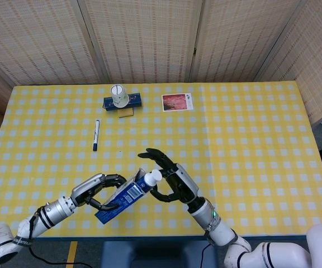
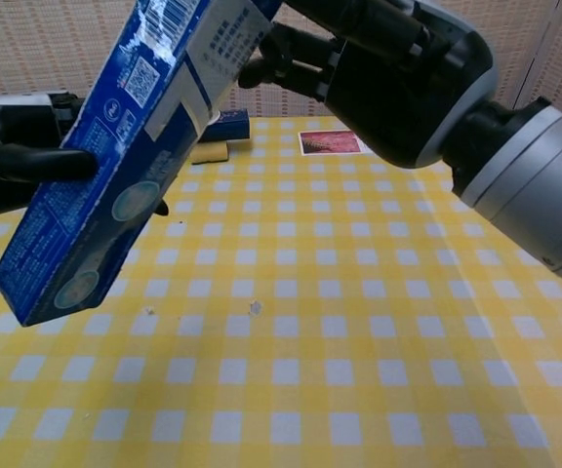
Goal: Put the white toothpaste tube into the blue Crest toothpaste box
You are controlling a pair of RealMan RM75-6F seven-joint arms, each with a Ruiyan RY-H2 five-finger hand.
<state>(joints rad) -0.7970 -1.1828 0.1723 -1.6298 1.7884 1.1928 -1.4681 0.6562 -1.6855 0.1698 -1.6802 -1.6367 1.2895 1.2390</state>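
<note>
The blue Crest box is held tilted above the table's front edge by my left hand, whose fingers wrap its lower half. In the chest view the box fills the upper left, with dark fingers of the left hand on its side. Most of the white toothpaste tube is inside the box; only its white cap end sticks out of the open top. My right hand sits just right of the cap with fingers spread, its palm close to the cap. The right hand looms large in the chest view.
At the back left, a white paper cup stands on a dark blue box beside a yellow block. A black marker lies left of centre, and a picture card lies at the back centre. Small crumbs dot the yellow checked cloth.
</note>
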